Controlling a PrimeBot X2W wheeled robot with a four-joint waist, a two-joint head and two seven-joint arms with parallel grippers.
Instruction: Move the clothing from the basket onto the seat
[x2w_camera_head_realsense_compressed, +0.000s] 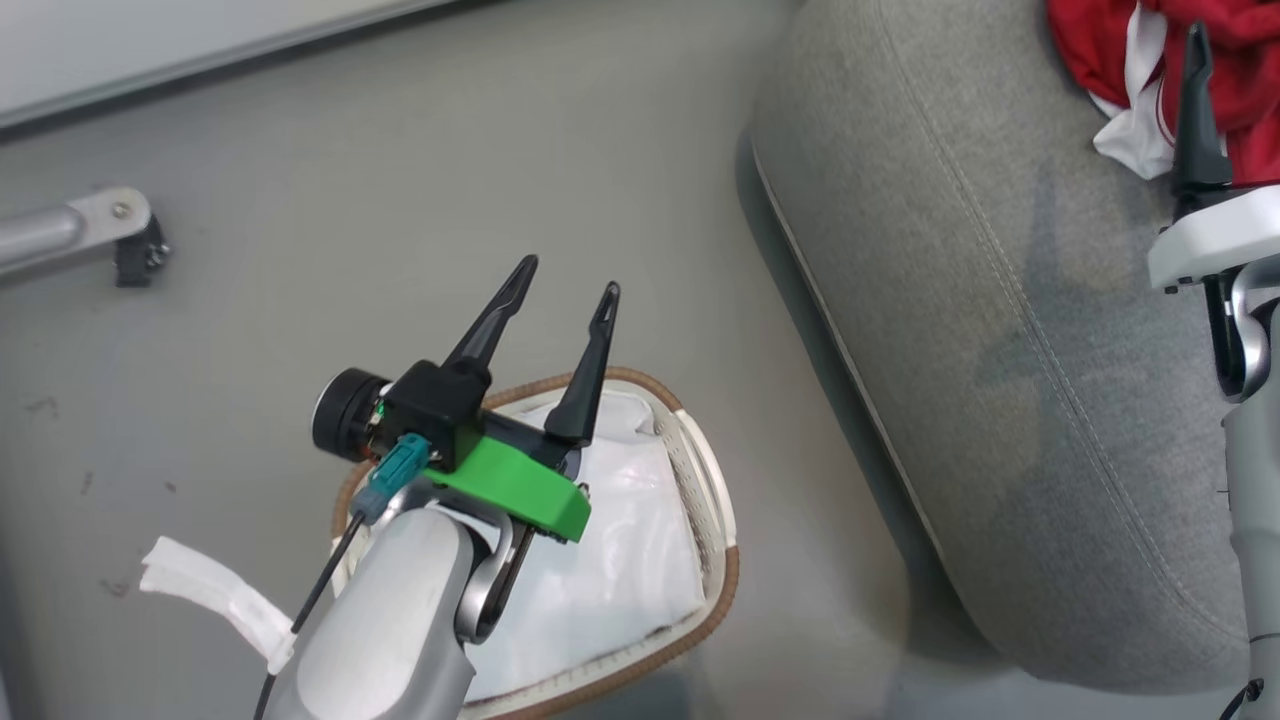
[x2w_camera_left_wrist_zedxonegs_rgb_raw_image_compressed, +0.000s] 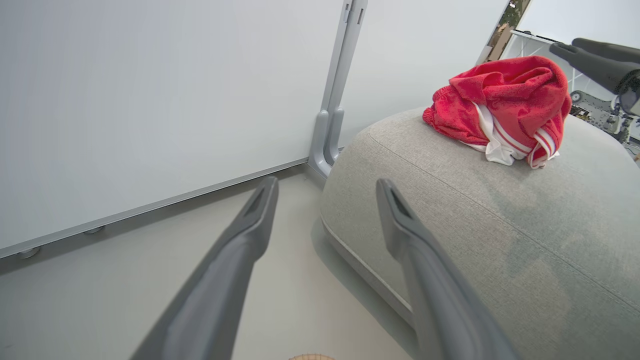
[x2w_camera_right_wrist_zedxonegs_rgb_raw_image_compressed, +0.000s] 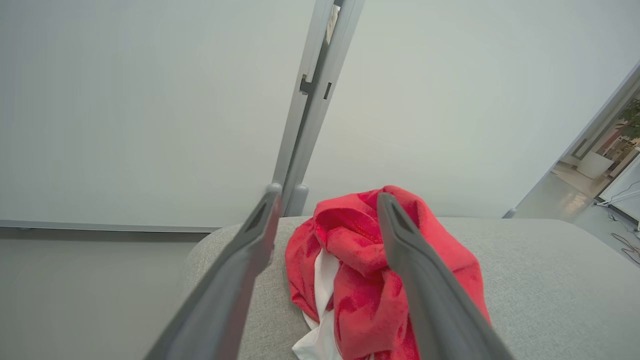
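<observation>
Grey floor (x2w_camera_head_realsense_compressed: 350, 250) carries the basket (x2w_camera_head_realsense_compressed: 725, 580) and the seat (x2w_camera_head_realsense_compressed: 1000, 350), which stand near each other with a strip of bare floor between them. A crumpled white strip (x2w_camera_head_realsense_compressed: 210, 590) lies on the floor left of the basket. The clothing (x2w_camera_head_realsense_compressed: 1100, 40) is bunched in one red-and-white heap at the seat's far end.

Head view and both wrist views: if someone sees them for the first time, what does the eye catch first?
The bright red clothing with white stripes, heaped on the grey seat, stands out most. Next comes the left hand, open above the basket on the floor, whose visible white liner holds no red cloth. The right hand is open too, close by the red heap.
</observation>
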